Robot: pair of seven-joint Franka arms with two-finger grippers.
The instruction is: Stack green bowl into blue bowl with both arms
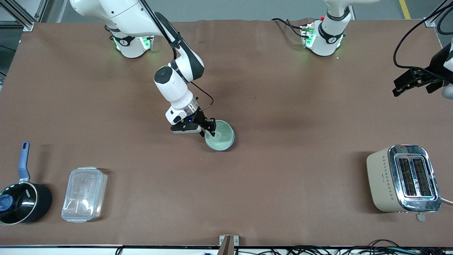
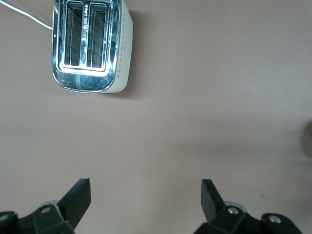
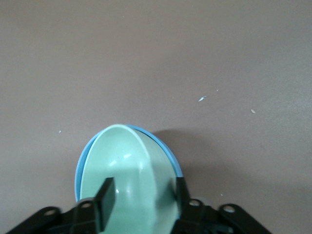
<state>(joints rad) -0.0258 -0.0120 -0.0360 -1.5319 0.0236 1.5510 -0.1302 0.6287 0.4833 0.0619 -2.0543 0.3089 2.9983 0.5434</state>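
Note:
The green bowl (image 1: 220,136) sits nested in the blue bowl (image 1: 222,149) near the middle of the table; only a thin blue rim shows around it. In the right wrist view the green bowl (image 3: 131,165) fills the blue bowl (image 3: 78,170). My right gripper (image 1: 208,131) is low at the bowls' rim and open (image 3: 144,195). One finger is inside the green bowl, away from its wall. The other is outside, beside the rim. My left gripper (image 1: 412,88) waits open and empty above the left arm's end of the table (image 2: 146,195).
A beige and chrome toaster (image 1: 403,179) stands near the front camera at the left arm's end and shows in the left wrist view (image 2: 90,46). A clear plastic lidded box (image 1: 84,194) and a black saucepan with a blue handle (image 1: 23,202) lie at the right arm's end.

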